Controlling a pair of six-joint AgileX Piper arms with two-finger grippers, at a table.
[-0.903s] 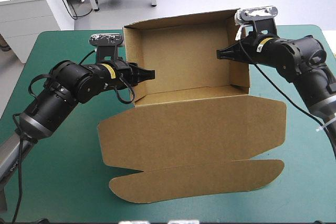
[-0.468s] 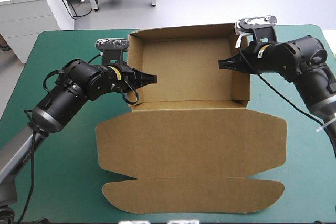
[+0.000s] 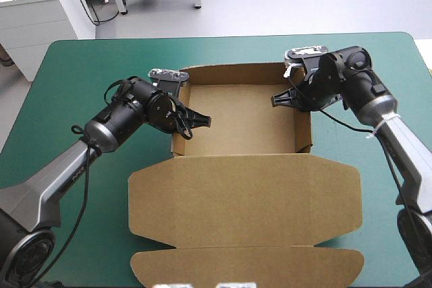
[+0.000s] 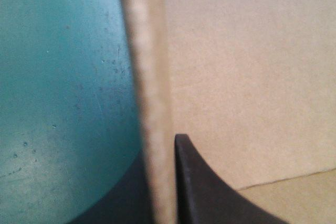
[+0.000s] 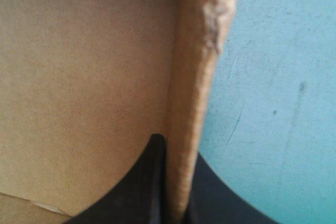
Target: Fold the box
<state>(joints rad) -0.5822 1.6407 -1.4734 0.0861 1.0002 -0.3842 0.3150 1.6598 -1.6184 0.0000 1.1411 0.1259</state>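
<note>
Above the surface, high view: the box (image 3: 236, 119) is held above the far half of the teal-green surface (image 3: 81, 79) as an open tray, with its walls raised.
Lid, high view: the lid (image 3: 243, 197) hangs out flat above the surface, from the tray's near wall toward the near edge. Its tuck flap (image 3: 250, 268) hangs out flat too, close to that edge.
Left jaws, high view: they come in from the left and sit at the left wall (image 3: 178, 109) of the tray, close to its near corner. The black tips reach over the wall into the tray.
Right jaws, high view: they sit at the right wall (image 3: 304, 126), more toward the far corner, with the tips pointing into the tray. From here I cannot tell how wide either pair stands.
Left jaws, left wrist view: nearly closed, gripping the box. The top edge of the wall runs straight ahead between the two black fingers (image 4: 205, 192). One finger is on the inner side, over the brown board, and the other is on the outer side, over the teal-green surface. Both touch the wall.
Right jaws, right wrist view: also nearly closed, gripping the box. The edge of the right wall, a little dented ahead of the tips, passes between the two fingers. One is inside the tray and the other is outside, above the surface.
</note>
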